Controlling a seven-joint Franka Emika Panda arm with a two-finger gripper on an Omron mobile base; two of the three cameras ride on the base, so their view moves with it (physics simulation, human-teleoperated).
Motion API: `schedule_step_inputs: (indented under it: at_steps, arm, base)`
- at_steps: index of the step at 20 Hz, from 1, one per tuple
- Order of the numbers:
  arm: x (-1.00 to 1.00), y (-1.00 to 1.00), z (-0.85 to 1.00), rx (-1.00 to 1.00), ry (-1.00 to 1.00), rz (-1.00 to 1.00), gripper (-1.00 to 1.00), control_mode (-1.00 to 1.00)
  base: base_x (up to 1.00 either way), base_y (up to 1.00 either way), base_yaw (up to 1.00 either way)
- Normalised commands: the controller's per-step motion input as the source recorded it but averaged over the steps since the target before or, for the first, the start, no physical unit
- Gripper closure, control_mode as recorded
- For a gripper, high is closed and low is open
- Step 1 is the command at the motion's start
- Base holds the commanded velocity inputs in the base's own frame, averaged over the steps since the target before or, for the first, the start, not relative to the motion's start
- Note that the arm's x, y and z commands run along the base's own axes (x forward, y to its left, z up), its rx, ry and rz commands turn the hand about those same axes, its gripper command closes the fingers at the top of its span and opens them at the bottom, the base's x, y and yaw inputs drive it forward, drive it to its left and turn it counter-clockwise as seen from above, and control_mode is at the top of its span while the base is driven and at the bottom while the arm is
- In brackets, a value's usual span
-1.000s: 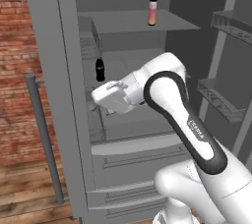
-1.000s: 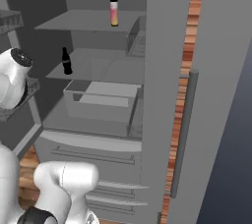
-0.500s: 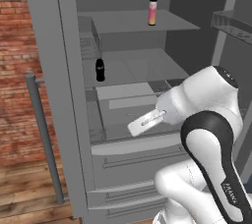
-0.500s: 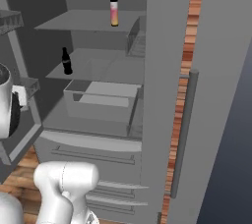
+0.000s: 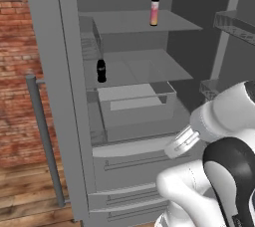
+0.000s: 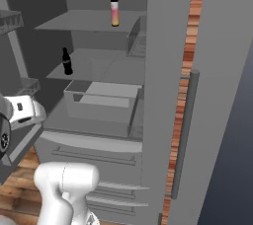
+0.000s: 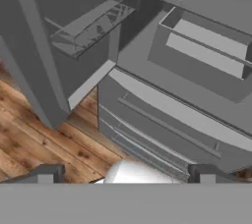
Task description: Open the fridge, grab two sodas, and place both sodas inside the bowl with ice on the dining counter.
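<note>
Two sodas stand inside the open fridge [image 5: 64, 96]: the slim pink-orange bottle [image 5: 155, 10] with its black cap is upright on the top shelf, and the smaller dark bottle [image 5: 101, 70] is upright on the shelf below, near that shelf's left edge as the left base view has it. Under the dark bottle's shelf sits a clear crisper bin [image 5: 134, 102], and beneath that are the fridge's grey drawers [image 5: 129, 164]. Both doors are swung wide, each with a vertical bar handle [image 6: 183, 132], and a red brick wall [image 5: 17, 71] shows beside them. The gripper [image 7: 125, 171] hangs low in front of the drawers, well apart from both bottles, its finger tips [image 7: 47, 174] spread wide with nothing between them, though only their ends are visible in the hand view. Wooden floor [image 7: 34, 144] lies below.
</note>
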Motion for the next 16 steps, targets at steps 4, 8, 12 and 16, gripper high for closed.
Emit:
schedule_step_inputs:
  at_steps: [4, 8, 12, 16]
  arm:
    - [-0.2, -0.78, -0.32, -0.19, -0.1, -0.18, -1.0, -1.0]
    - [-0.09, -0.19, -0.11, -0.02, -0.07, -0.13, -1.0, -1.0]
    - [0.09, -0.24, -0.02, 0.03, -0.04, -0.12, -1.0, -1.0]
    - [0.06, -0.18, -0.02, 0.08, -0.03, -0.1, -1.0, -1.0]
  base:
    - [0.0, 0.0, 0.0]
    - [0.0, 0.0, 0.0]
    - [0.0, 0.0, 0.0]
    - [0.0, 0.0, 0.0]
